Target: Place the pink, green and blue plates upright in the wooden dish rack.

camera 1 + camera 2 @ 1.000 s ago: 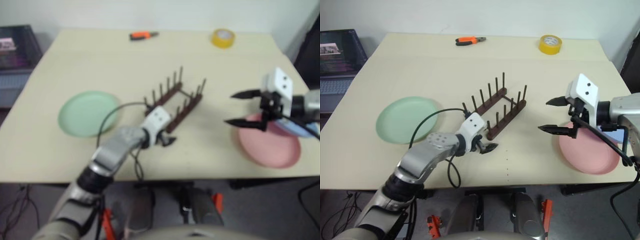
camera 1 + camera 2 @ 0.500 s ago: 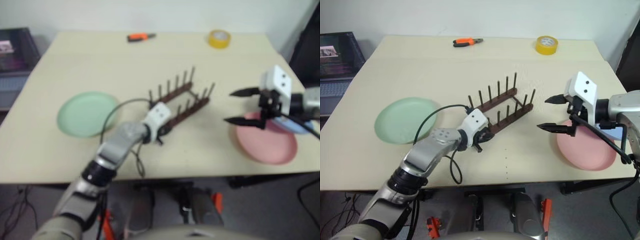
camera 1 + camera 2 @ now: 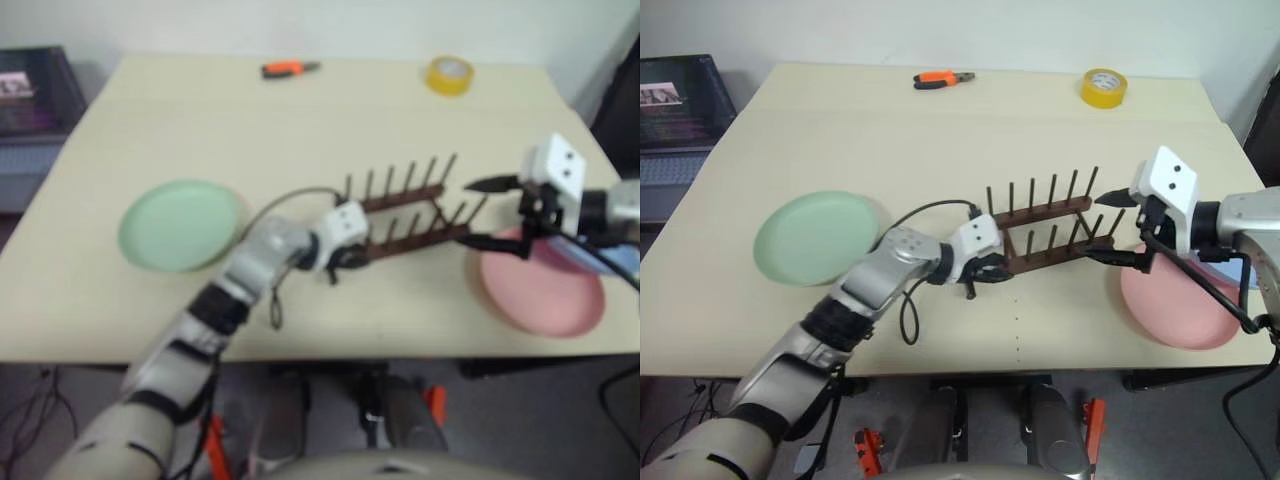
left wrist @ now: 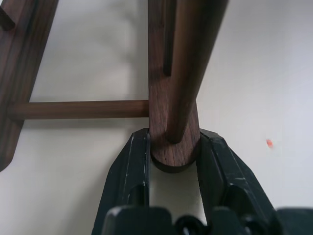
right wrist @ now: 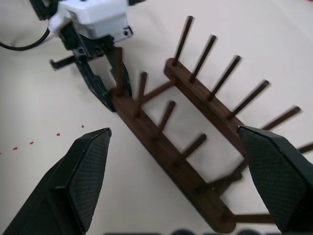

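The wooden dish rack (image 3: 1050, 225) lies crosswise at the table's middle, pegs up. My left gripper (image 3: 985, 270) is shut on the left end of its near rail; in the left wrist view both fingers (image 4: 129, 171) clamp the rail's rounded end (image 4: 171, 147). My right gripper (image 3: 1098, 228) hovers open at the rack's right end, its fingers (image 5: 88, 171) spread wide above the rack (image 5: 195, 127). The green plate (image 3: 815, 237) lies flat at the left. The pink plate (image 3: 1180, 305) lies flat at the right under my right arm. A sliver of the blue plate (image 3: 612, 262) shows behind that arm.
A yellow tape roll (image 3: 1103, 87) and orange-handled pliers (image 3: 945, 77) lie near the table's far edge. A dark screen (image 3: 680, 100) stands off the table's left side. The table's front edge (image 3: 1020, 365) runs just below the rack and plates.
My left gripper shut on the rack's near rail end and swung the rack from a slant to lying crosswise, shifting it right toward the right gripper. The right gripper stayed put.
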`<state>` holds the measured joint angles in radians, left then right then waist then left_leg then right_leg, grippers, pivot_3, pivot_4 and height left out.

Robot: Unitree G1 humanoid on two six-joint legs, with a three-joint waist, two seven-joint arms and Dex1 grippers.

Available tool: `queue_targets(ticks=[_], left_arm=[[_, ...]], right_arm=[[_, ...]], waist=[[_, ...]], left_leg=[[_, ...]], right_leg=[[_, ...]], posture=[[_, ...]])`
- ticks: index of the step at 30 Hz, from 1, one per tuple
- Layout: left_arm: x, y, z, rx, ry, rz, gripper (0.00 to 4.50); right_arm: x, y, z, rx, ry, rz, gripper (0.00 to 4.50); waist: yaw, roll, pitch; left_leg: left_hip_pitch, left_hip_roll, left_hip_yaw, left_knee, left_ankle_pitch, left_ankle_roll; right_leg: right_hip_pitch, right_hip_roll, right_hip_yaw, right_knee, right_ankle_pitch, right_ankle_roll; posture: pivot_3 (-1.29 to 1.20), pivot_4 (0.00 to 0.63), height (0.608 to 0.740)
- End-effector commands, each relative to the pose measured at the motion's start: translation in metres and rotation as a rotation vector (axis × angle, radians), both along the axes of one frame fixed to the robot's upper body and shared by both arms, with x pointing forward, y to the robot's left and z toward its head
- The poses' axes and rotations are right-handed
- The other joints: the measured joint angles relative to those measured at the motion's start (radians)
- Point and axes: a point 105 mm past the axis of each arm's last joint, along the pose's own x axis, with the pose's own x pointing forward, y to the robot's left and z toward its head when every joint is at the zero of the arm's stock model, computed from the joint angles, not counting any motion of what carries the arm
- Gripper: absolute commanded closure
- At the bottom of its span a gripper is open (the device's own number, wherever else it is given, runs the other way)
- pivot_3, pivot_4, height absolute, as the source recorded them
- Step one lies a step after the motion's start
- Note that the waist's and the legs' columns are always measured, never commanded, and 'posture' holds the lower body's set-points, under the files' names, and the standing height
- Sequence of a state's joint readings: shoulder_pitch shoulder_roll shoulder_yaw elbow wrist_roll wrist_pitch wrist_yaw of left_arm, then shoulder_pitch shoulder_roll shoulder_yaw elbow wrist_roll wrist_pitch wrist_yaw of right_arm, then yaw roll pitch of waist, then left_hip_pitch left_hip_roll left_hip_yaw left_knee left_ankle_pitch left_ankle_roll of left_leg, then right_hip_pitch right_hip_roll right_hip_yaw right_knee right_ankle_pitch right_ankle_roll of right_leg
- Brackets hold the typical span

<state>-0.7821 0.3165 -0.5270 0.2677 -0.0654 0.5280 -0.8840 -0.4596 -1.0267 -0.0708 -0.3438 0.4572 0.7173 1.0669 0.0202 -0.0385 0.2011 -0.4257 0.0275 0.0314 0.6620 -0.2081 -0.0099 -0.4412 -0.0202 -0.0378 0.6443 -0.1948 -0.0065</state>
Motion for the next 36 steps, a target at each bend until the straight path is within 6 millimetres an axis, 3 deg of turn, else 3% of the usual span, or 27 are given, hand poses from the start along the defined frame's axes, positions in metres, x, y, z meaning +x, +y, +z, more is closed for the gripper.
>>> queue_targets(ticks=[1, 7, 16, 20, 26, 29, 31, 34, 36], left_arm=[[0.003, -0.021, 0.008, -0.017, -0.058, -0.061, 3.48], [0.010, -0.035, 0.005, -0.015, -0.071, -0.089, 3.48], [0.019, -0.025, 0.001, 0.042, -0.119, -0.076, 3.48], [0.018, -0.014, 0.004, 0.048, -0.120, -0.066, 2.18], [0.015, 0.015, 0.026, 0.018, -0.159, -0.014, 0.13], [0.001, 0.030, 0.043, -0.016, -0.166, -0.017, 0.13], [-0.019, 0.031, 0.057, -0.068, -0.136, -0.073, 0.13], [-0.050, 0.021, 0.067, -0.112, -0.079, -0.162, 0.74], [-0.060, 0.014, 0.066, -0.107, -0.058, -0.190, 1.37]], right_arm=[[-0.007, -0.002, 0.016, -0.002, -0.060, -0.013, 0.00], [-0.011, -0.004, 0.016, -0.003, -0.057, -0.034, 0.00], [-0.014, -0.011, 0.015, -0.011, -0.050, -0.063, 0.00], [-0.016, -0.018, 0.011, -0.029, -0.029, -0.082, 0.00], [-0.020, -0.030, -0.007, -0.094, 0.038, -0.130, 0.00], [-0.015, -0.036, -0.025, -0.129, 0.070, -0.188, 0.00], [-0.008, -0.037, -0.035, -0.121, 0.088, -0.231, 0.00], [-0.004, -0.035, -0.052, -0.135, 0.113, -0.254, 0.58], [0.001, -0.034, -0.058, -0.146, 0.117, -0.270, 1.20]], waist=[[0.002, 0.000, 0.000], [0.002, 0.000, 0.000], [0.002, 0.000, 0.000], [-0.004, 0.000, 0.000], [-0.016, 0.000, 0.000], [-0.021, 0.000, 0.000], [-0.024, 0.000, 0.000], [-0.020, 0.001, 0.000], [-0.018, 0.001, 0.000]], left_leg=[[0.000, 0.000, 0.000, 0.000, 0.000, 0.000], [0.000, 0.000, 0.000, 0.000, 0.000, 0.000], [0.001, 0.000, 0.000, 0.001, 0.000, 0.000], [0.001, 0.000, 0.000, 0.001, 0.000, 0.000], [0.002, 0.001, -0.001, -0.001, 0.000, 0.000], [0.002, 0.002, -0.001, -0.002, 0.000, 0.000], [0.002, 0.002, -0.002, -0.002, 0.000, 0.000], [0.003, 0.002, -0.002, -0.001, 0.000, 0.000], [0.002, 0.001, -0.002, 0.000, 0.000, 0.000]], right_leg=[[0.000, 0.000, 0.000, 0.000, 0.000, 0.000], [0.000, 0.000, 0.000, 0.000, 0.000, 0.000], [0.001, 0.000, 0.000, 0.000, 0.000, 0.000], [0.001, 0.000, 0.000, 0.000, 0.000, 0.001], [0.001, 0.001, 0.000, 0.001, 0.001, 0.002], [0.000, 0.001, 0.000, 0.001, 0.001, 0.001], [0.000, 0.001, 0.000, 0.002, 0.001, 0.001], [0.001, 0.000, 0.001, 0.001, -0.001, -0.002], [0.001, 0.000, 0.001, 0.000, -0.001, -0.002]], posture=[[0.00, 0.150, 0.740], [0.00, 0.150, 0.740], [0.00, 0.150, 0.740], [0.00, 0.150, 0.740], [0.00, 0.150, 0.740], [0.00, 0.150, 0.740], [0.00, 0.150, 0.740], [0.00, 0.150, 0.740], [0.00, 0.150, 0.740]])
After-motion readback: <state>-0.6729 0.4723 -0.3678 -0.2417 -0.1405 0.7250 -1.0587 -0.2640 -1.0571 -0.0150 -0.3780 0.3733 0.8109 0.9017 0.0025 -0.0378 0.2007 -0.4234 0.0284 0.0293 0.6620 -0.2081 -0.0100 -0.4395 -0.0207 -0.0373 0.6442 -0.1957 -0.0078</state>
